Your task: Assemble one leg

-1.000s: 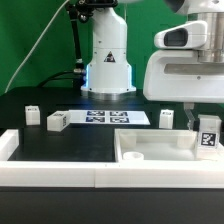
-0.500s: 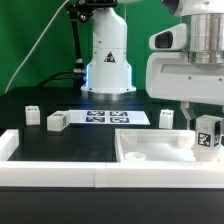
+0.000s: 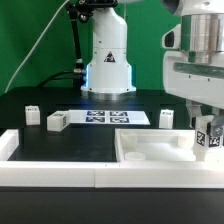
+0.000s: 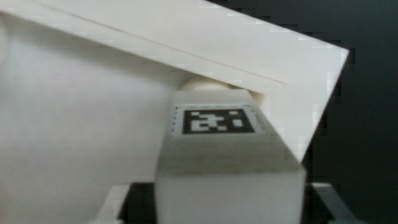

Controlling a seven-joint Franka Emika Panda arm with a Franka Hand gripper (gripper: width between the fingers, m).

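Note:
My gripper (image 3: 206,133) is shut on a white leg (image 3: 206,138) with a black-and-white tag, held upright over the right end of the large white tray-shaped piece (image 3: 150,152). In the wrist view the leg (image 4: 221,160) fills the space between the fingers and points at a raised corner of the tray piece (image 4: 214,70). Three more legs lie on the table: one (image 3: 31,115) at the exterior view's left, one (image 3: 56,121) beside it, and one (image 3: 166,119) behind the tray piece.
The marker board (image 3: 105,118) lies flat in front of the robot base (image 3: 107,62). A white rail (image 3: 60,175) runs along the table's near edge, with a raised end (image 3: 9,145) at the exterior view's left.
The gripper with the leg has stayed over the tray piece's right end.

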